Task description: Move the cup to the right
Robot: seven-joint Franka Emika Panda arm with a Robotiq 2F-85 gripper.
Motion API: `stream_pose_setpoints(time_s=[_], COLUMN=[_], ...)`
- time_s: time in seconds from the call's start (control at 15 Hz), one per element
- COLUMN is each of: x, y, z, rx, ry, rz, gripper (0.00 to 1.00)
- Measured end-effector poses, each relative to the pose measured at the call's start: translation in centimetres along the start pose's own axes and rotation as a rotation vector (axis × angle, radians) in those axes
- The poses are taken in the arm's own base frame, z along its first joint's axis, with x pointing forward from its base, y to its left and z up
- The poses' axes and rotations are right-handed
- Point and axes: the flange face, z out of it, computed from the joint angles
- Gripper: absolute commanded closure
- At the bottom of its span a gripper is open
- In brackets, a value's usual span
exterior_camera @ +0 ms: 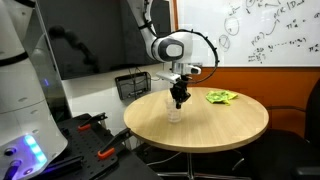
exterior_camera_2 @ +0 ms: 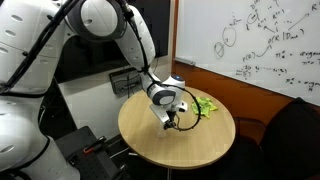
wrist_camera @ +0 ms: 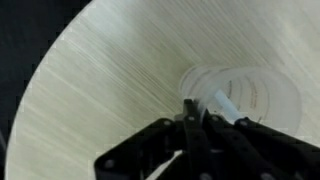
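A clear cup (exterior_camera: 176,111) is seen standing upright on the round wooden bench (exterior_camera: 215,127), nearer the bench's middle than its edge. In both exterior views the gripper (exterior_camera: 179,99) is held directly above the cup, pointing straight down, with its tips lowered to the level of the rim.

In the wrist view the cup (wrist_camera: 250,95) is shown from above as a pale, translucent ring, lying up and to the right of the gripper (wrist_camera: 197,118). The fingers (wrist_camera: 189,112) are drawn narrow, almost together, and are set at the near-left part of the rim rather than across the whole mouth. One tip appears to sit just inside the wall and its partner just outside, so the wall is taken to be pinched between them, though the picture is blurred there. Most of the cup's opening is left uncovered beyond the tips.

In an exterior view the cup (exterior_camera_2: 172,124) is largely visible below the gripper (exterior_camera_2: 170,120). A crumpled green object (exterior_camera: 221,97) is seen lying on the bench, well apart from the cup, on the whiteboard (exterior_camera: 265,30) side.
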Motion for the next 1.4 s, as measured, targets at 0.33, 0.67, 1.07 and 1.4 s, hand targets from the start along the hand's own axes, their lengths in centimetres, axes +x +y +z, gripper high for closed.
stream_pose_setpoints(time_s=[0.33, 0.67, 1.07, 1.4], x=[-0.1, -0.5, -1.0, -1.2], y=[2.9, 4.7, 5.0, 5.4], z=[-0.3, -0.2, 0.8, 1.1], rx=[0.045, 0.058, 0.071, 0.070], ry=[0.060, 0.061, 0.044, 0.038], rz=[0.058, 0.096, 0.118, 0.129], gripper=[0.99, 0.99, 0.99, 0.56])
